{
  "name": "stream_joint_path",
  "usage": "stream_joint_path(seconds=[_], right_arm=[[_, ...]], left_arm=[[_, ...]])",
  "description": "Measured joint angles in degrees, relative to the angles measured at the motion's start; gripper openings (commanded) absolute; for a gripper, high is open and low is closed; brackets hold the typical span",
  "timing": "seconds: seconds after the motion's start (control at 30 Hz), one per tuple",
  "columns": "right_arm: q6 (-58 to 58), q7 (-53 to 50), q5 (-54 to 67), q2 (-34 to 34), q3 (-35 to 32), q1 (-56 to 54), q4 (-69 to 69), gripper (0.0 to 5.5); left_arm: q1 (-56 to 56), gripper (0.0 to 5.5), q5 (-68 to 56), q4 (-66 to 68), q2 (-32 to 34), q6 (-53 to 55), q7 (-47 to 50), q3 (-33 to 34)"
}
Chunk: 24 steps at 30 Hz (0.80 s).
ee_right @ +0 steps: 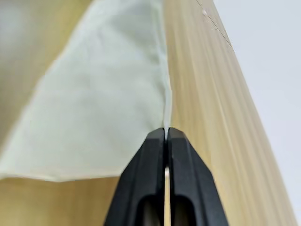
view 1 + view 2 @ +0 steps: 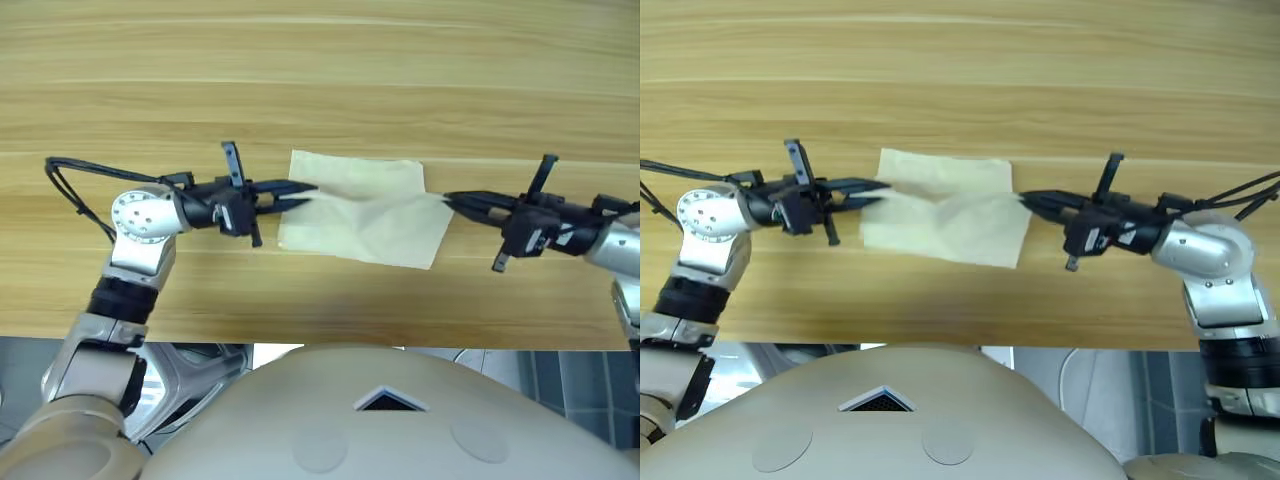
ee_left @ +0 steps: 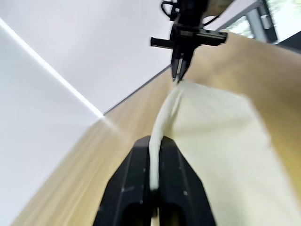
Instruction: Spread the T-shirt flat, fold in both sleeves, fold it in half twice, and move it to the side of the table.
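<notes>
We hold the pale yellow cloth T-shirt (image 2: 365,225), lying mid-way on the light wooden desk (image 2: 300,80), its opposite edges pinched in the clenched left claw (image 2: 300,195) and right claw (image 2: 448,199). We should carry both edges over level and evenly taut.

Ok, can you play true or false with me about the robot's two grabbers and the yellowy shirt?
1. The left gripper is pinching one edge of the T-shirt. True.
2. The right gripper hangs open, away from the cloth. False: its jaws are shut on the opposite edge of the T-shirt.
3. The T-shirt is bright red. False: it is pale yellow.
4. The T-shirt sits between the two grippers, partly resting on the wooden table. True.
</notes>
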Motion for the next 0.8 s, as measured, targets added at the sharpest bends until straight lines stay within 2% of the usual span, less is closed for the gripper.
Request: stream_joint_path(seconds=[0.17, 0.37, 0.67, 0.8], right_arm=[[1.58, -6.46, -12.61, 6.31, 5.79, -11.43, 15.84, 0.0], [0.81, -12.94, -19.28, 12.32, 10.37, -20.71, 30.64, 0.0], [-1.49, -18.62, -21.1, 16.4, 12.18, -25.01, 39.27, 0.0], [-2.45, -20.12, -20.93, 18.22, 12.2, -26.2, 43.85, 0.0]], left_arm=[[-9.43, 0.0, 9.79, 22.62, -6.2, -5.22, 5.35, 0.08], [-18.98, 0.0, 22.36, 45.65, -9.57, -9.06, 16.73, -0.93], [-23.79, 0.0, 26.96, 54.67, -12.23, -10.03, 25.09, -1.0], [-25.69, 0.0, 30.01, 56.64, -13.33, -7.48, 32.19, -2.16]])
